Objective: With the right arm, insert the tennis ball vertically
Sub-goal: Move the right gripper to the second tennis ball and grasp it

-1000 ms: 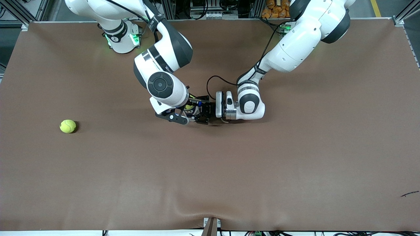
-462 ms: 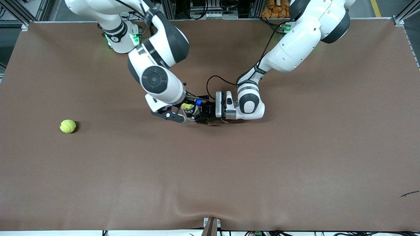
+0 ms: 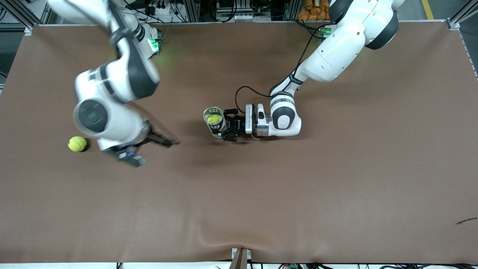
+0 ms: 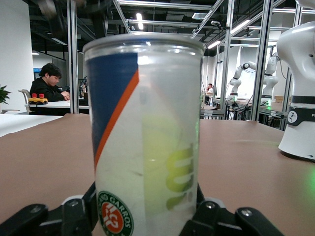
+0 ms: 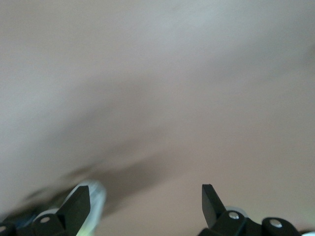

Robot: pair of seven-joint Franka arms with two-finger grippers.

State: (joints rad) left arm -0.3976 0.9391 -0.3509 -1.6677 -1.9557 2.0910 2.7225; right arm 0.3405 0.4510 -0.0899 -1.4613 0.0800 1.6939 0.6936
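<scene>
Clear can point(image 3: 213, 120) w/ ball inside point(image 3: 213, 119) upright mid-table, clamped by our left gripper point(image 3: 227, 130); right gripper point(image 3: 147, 149) spread wide, empty, near loose ball point(image 3: 77, 144).

Both arms wear glossy white shells with dark grey bands at the joints. The right arm point(image 3: 112, 93) shows a round grey cap on its wrist housing, and its base glows green. The left arm point(image 3: 328, 52) carries a black cable that loops from its forearm down to a white wrist block with a dark oval inset. Each ends in a black gripper — left gripper point(image 3: 226, 129), right gripper point(image 3: 149, 151) — built of angular black links with small silver screws point(image 4: 205, 205).
</scene>
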